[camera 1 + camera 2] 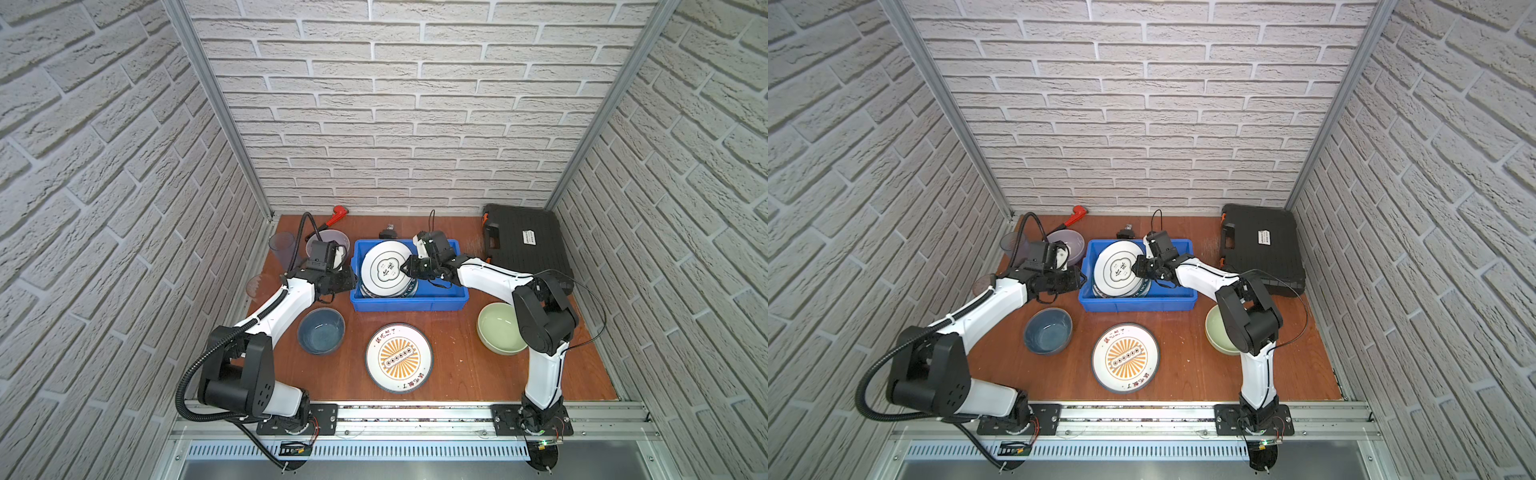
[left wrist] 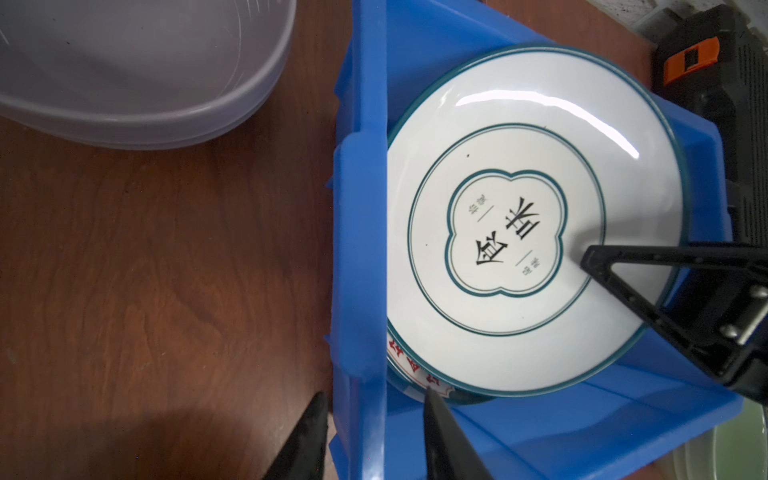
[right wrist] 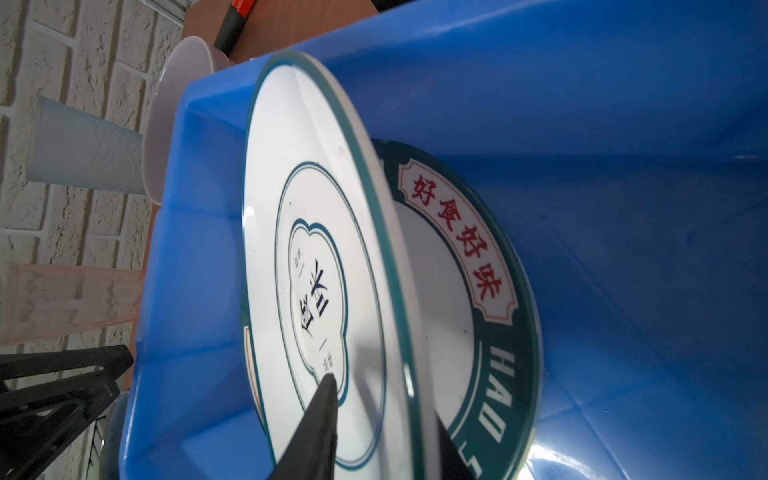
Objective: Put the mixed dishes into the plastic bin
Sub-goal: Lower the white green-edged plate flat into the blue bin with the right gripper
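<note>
The blue plastic bin [image 1: 409, 305] [image 2: 361, 208] holds a white teal-rimmed plate [image 1: 384, 270] [image 3: 270, 145] tilted over a dark-teal lettered plate [image 3: 511, 374]. My right gripper [image 1: 405, 268] [image 3: 386, 415] is open, with one finger above the white plate's face and one under its rim. My left gripper [image 1: 353, 276] [image 2: 372, 405] is part open across the bin's left wall. On the table lie an orange-sunburst plate [image 1: 399, 358], a dark blue bowl [image 1: 321, 330], a pale green bowl [image 1: 496, 328], a lilac bowl [image 1: 336, 237] and two tumblers [image 1: 281, 247] [image 1: 257, 286].
A black ribbed tool case [image 1: 525, 245] lies at the back right, close to the bin. A red-headed wrench [image 1: 338, 214] lies against the back wall behind the lilac bowl. A small black object [image 1: 388, 230] sits just behind the bin.
</note>
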{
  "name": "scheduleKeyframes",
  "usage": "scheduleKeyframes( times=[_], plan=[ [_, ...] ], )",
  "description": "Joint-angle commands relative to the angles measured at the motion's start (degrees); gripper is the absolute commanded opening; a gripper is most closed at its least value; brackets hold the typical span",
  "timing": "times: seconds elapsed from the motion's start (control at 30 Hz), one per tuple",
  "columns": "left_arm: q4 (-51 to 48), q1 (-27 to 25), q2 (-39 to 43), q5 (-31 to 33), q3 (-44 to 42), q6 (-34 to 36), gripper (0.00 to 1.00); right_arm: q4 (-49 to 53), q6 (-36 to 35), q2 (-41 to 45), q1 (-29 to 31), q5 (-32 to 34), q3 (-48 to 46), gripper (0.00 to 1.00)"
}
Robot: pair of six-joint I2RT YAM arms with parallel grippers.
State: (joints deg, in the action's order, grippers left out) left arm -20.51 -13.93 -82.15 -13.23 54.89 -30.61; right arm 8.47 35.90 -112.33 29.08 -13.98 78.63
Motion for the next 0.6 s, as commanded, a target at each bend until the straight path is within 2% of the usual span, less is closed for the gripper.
scheduleKeyframes(
  times=[0.0,0.5,0.57],
  plan=[
    [1.97,-0.33,-0.14,-0.39,-0.49,0.46,0.39,2.42,-2.77,-0.08,0.34,1.24,1.35,0.31],
    [1.35,-0.57,0.76,-0.04,-0.64,0.49,0.4,7.49,-6.61,-0.6,0.32,4.2,2.57,0.44],
    [1.35,-0.74,0.83,-0.04,-0.73,0.38,0.4,7.91,-7.28,-0.61,0.39,4.27,2.82,0.48]
  ],
)
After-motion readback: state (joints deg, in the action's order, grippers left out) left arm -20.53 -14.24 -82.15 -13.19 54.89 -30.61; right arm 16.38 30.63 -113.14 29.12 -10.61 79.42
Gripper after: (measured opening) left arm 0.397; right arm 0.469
